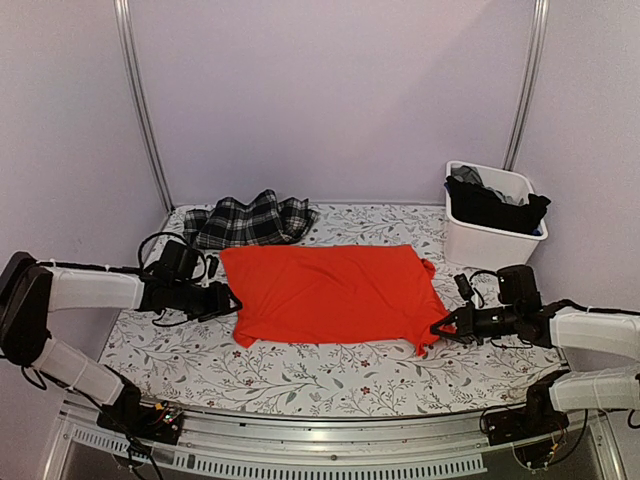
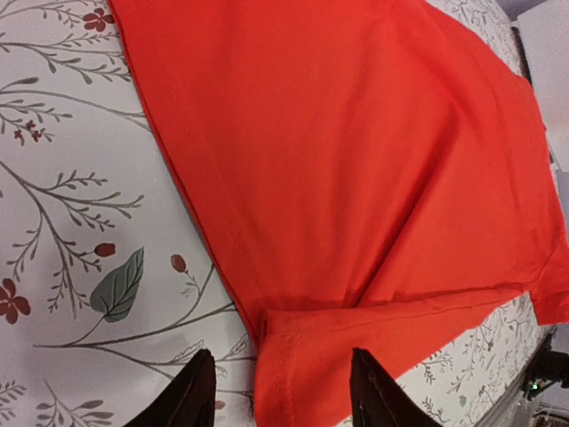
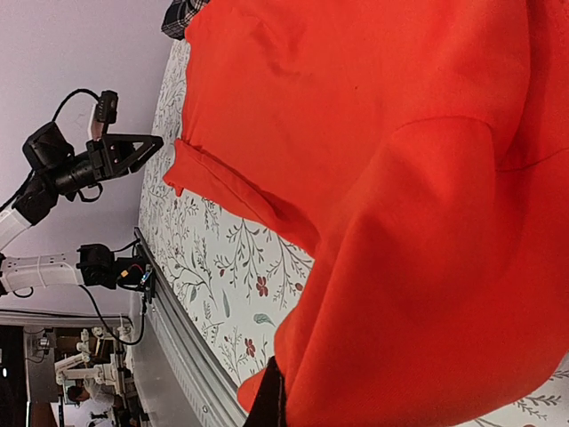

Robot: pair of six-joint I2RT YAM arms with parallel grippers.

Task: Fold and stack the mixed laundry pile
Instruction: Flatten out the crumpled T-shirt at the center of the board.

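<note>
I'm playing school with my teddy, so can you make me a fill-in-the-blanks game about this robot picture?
The right jaws are ___ on the orange shirt corner. The left jaws are ___, either side of the shirt's edge. The dark clothes sit in the white ___. Behind the shirt lies a black-and-white ___ cloth.
Missing words: shut; open; bin; plaid.

The left arm (image 1: pixel 92 288) and right arm (image 1: pixel 598 330) are each white tubular links joined by chunky black joint housings, with thin black cables (image 1: pixel 158 242) looping about the wrists. The left gripper (image 1: pixel 228 299) and right gripper (image 1: pixel 439 328) are black, tapering frames with dark fingers (image 2: pixel 191 396). The black left base (image 1: pixel 150 418) carries small coloured wires.
</note>
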